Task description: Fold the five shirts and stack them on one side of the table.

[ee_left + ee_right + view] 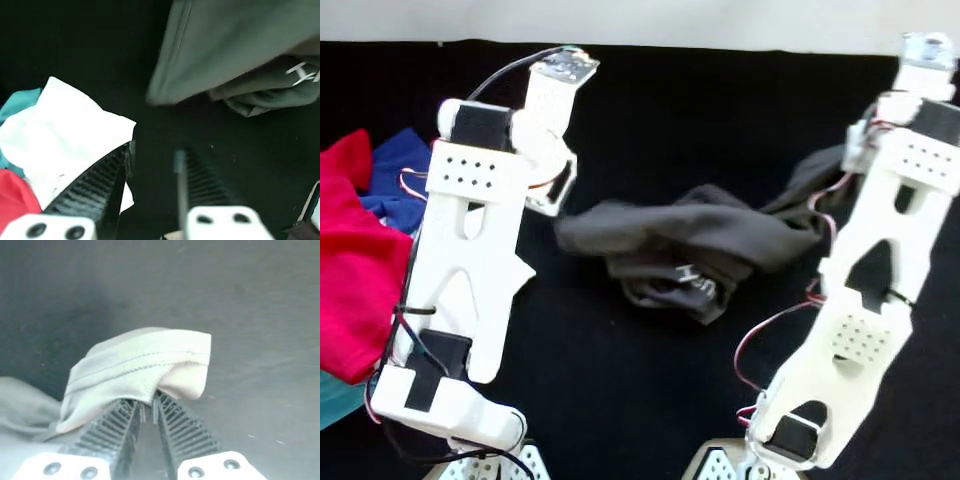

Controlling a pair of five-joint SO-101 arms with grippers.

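On the black worktop (650, 120) lies a crumpled grey shirt (700, 240). The right gripper (147, 402) pinches its hem, and the left gripper (153, 151) hangs parted nearby.

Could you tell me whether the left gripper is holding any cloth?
No, the left gripper is open with nothing between its fingers.

Light: even, from overhead; bright in the high view; white arms (460, 270) nearly blown out
Table (650, 120): black; swallows the shadows
Left wrist view: dim; white shirt (65, 120) glares against the dark
Right wrist view: brighter; grey shirt (140, 365) lit on top, shaded beneath its fold
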